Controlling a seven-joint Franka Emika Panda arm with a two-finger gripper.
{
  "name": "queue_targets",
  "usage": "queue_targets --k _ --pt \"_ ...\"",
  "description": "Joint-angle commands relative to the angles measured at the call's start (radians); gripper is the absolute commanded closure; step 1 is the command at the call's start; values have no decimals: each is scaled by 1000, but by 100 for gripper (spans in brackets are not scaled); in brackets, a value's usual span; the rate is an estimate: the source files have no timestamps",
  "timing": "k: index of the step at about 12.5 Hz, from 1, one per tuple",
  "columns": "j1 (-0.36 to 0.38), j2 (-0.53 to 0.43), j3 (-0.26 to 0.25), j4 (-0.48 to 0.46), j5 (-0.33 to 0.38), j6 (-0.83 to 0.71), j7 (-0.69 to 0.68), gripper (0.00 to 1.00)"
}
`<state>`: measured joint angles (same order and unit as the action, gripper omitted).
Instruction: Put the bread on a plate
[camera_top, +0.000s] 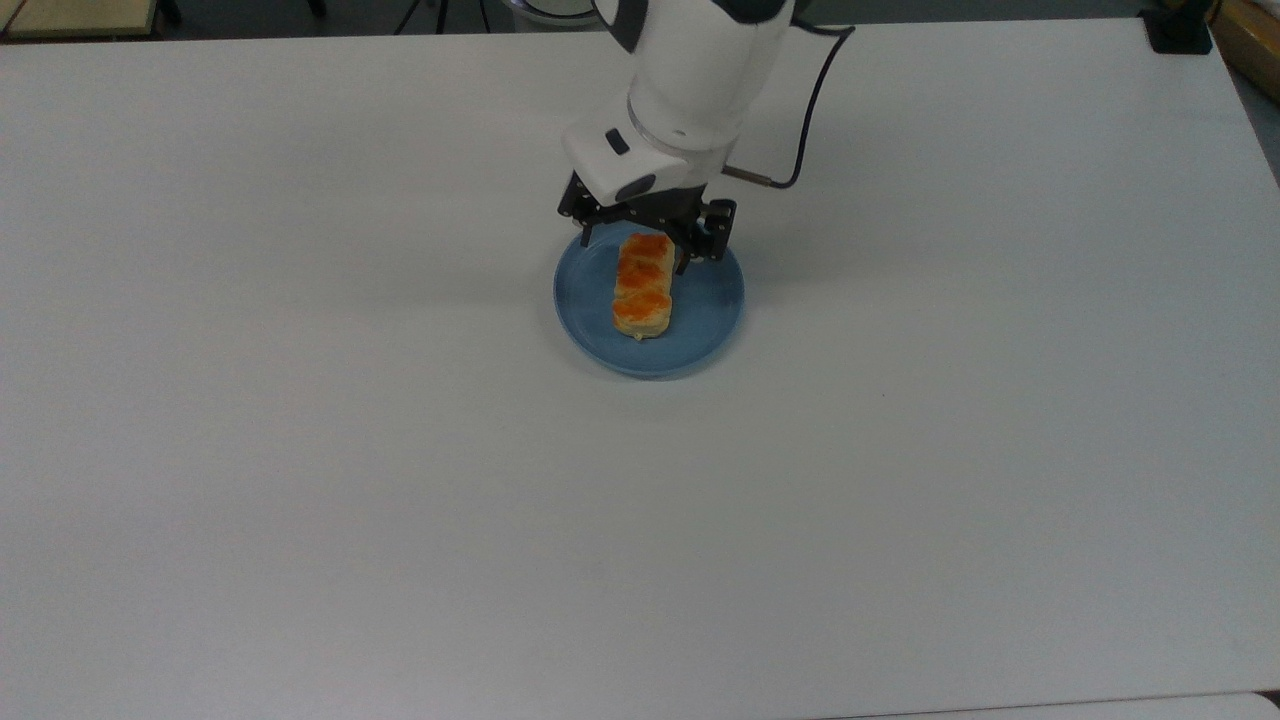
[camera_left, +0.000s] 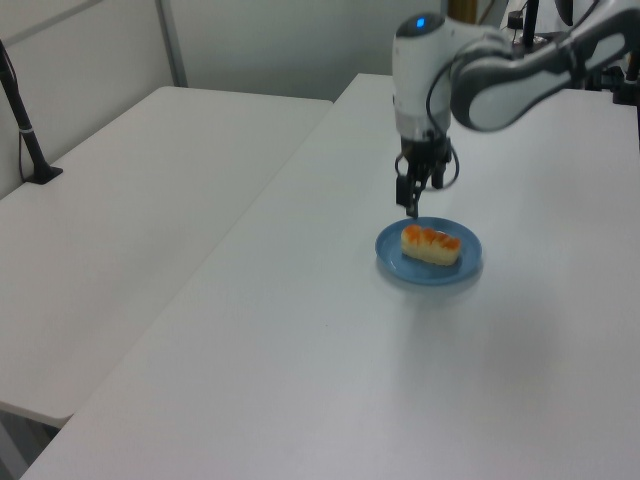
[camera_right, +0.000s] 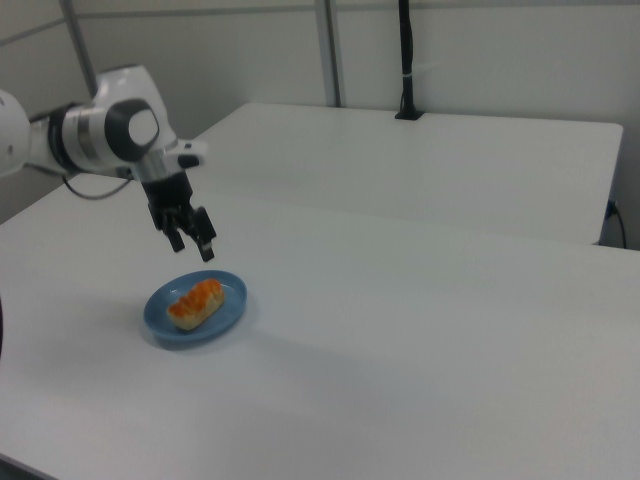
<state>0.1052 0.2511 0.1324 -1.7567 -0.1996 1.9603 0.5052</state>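
Claw (camera_right: 190, 240) wide and empty, above bread (camera_right: 195, 302) lying on plate (camera_right: 228, 315).

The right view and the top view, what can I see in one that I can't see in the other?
The right view alone shows a gap of air under the open claw, so it hangs above the plate, plus a black pole on a far table. The top view more plainly shows the bread's three glazed bumps in a row and the claw's cable. Both show the bread lying on the blue plate, let go.
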Motion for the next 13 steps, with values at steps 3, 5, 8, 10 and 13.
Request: queue_targets --k 3,5,8,10,13 --pt "-122 -123 -11 126 141 -231 -301 0" --pt "-159 -169 -11 120 152 -254 -388 0" --pt "-182 -191 -20 124 152 -258 -424 0" --pt "-159 -190 -62 125 152 -259 -421 0" --pt "-127 -190 -103 128 161 -259 -396 0"
